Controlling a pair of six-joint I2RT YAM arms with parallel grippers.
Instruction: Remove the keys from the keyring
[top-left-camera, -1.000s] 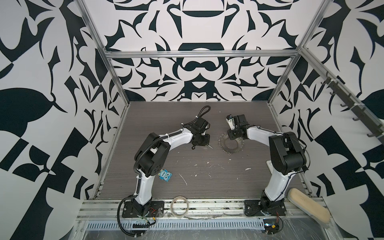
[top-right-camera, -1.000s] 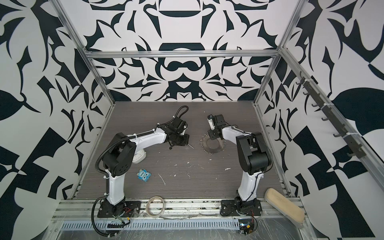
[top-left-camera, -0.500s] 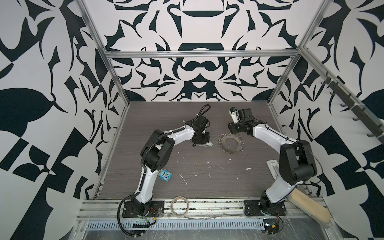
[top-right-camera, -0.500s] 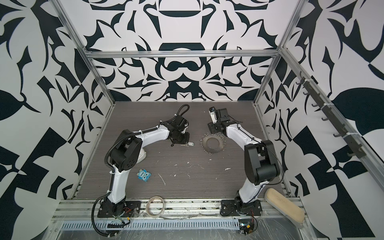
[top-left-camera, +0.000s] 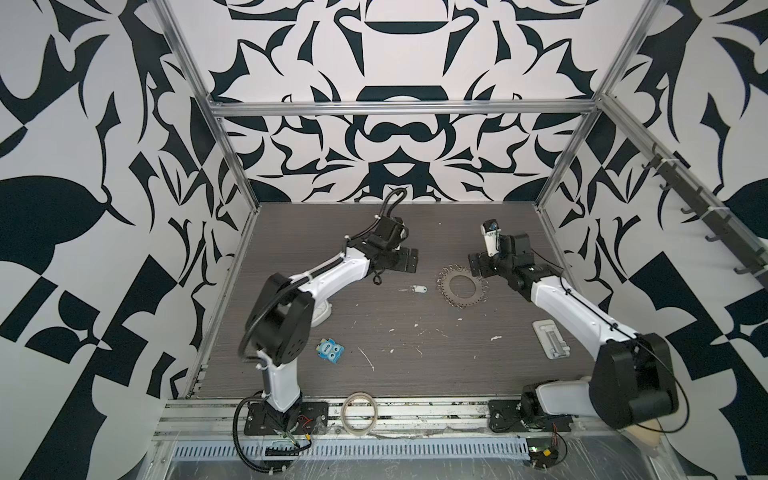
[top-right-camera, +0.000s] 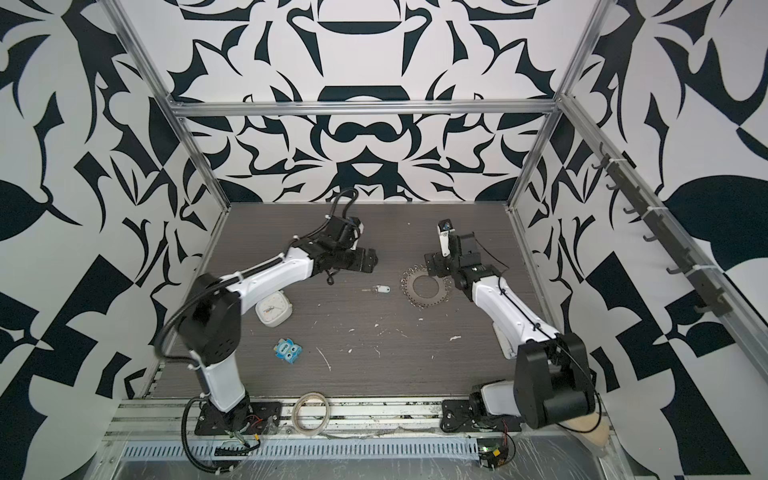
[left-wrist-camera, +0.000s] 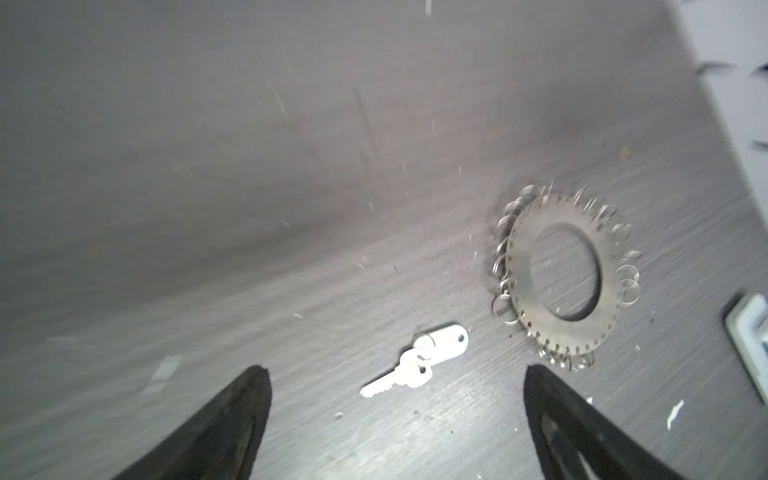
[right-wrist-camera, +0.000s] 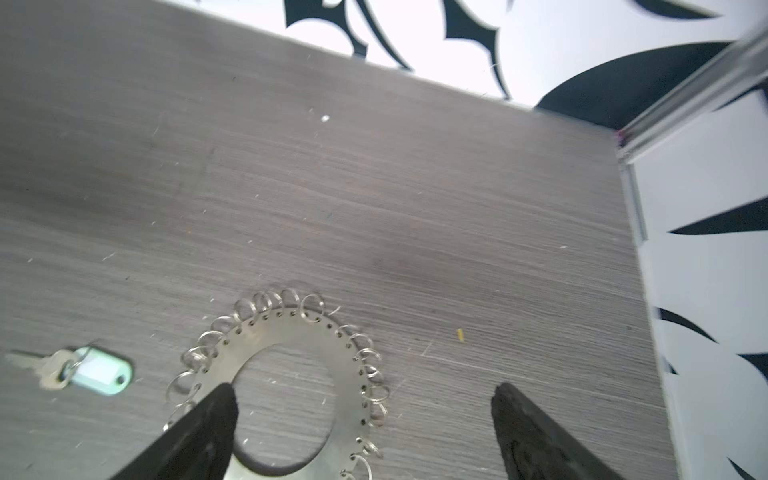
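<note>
**A:** Status, left to right?

**B:** Left side of the table: a white square clock, partly under the left arm. A blue toy sits nearer the front. A tape roll is on the front rail.

**A:** Left gripper?

**B:** The left gripper is above the table, left of centre. Fingers are spread wide with nothing between them.

**A:** Keys?

**B:** The keys lie flat on the table, just in front of the left gripper's tips in both top views. It's one small silver key joined to a pale oval tag. The left wrist view shows them lying between the two fingertips, not touched.

**A:** On the keyring?

**B:** No. The keyring lies flat just to the right of the keys, with bare table between them. The tag end points at the disc. Small split rings fringe the rim.

**A:** Right gripper?

**B:** The right gripper is at the keyring's far-right edge. Its fingers are wide apart and hold nothing. In the right wrist view one fingertip overlaps the disc; I can't tell if it touches.

**A:** Further right?

**B:** A white plastic piece lies flat by the right arm.
</note>
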